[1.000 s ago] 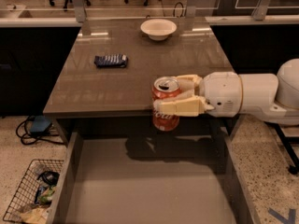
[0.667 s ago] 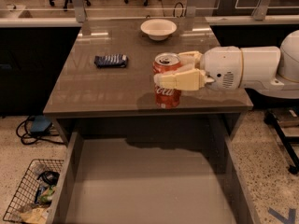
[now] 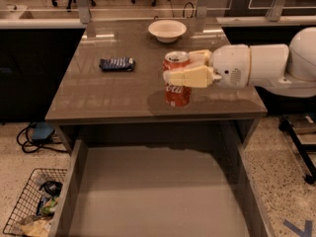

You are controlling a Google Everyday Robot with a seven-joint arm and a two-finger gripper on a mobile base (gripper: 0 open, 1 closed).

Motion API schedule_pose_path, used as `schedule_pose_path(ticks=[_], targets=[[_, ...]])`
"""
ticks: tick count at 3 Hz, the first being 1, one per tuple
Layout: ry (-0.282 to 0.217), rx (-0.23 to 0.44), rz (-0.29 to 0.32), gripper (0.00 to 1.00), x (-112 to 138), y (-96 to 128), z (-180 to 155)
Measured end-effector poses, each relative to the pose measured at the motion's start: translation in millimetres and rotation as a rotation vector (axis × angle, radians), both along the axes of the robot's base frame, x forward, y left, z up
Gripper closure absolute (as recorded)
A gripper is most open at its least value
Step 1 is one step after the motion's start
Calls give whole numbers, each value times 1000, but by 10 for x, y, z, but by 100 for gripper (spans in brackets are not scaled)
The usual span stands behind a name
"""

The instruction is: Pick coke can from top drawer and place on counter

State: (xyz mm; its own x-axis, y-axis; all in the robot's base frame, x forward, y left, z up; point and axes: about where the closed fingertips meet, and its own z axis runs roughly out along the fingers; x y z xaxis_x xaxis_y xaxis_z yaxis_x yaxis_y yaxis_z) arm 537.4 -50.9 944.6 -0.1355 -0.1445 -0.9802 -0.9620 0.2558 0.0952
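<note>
The coke can (image 3: 177, 95), red-orange with white lettering and a silver top, stands upright over the front part of the counter (image 3: 118, 95). My gripper (image 3: 181, 68) reaches in from the right on a white arm, and its cream fingers (image 3: 190, 76) are shut around the can's upper half. I cannot tell whether the can's base touches the counter. The top drawer (image 3: 153, 191) is pulled out below the counter's front edge and its flat grey bottom shows nothing inside.
A dark blue striped packet (image 3: 117, 63) lies on the counter's left part. A white bowl (image 3: 167, 30) sits near the back edge. A wire basket of trash (image 3: 32, 209) stands on the floor at the lower left. Cables lie on the floor left of the drawer.
My gripper has carried the can from above the drawer's rear edge up and back over the counter, and it now sits further in from the front edge.
</note>
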Motion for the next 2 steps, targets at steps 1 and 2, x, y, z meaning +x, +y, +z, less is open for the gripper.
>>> schedule_pose_path(ticks=[1,2], targets=[[-5,-32,-40,100,439,-11,65],[-12,-9,-69,100,985,78,42]])
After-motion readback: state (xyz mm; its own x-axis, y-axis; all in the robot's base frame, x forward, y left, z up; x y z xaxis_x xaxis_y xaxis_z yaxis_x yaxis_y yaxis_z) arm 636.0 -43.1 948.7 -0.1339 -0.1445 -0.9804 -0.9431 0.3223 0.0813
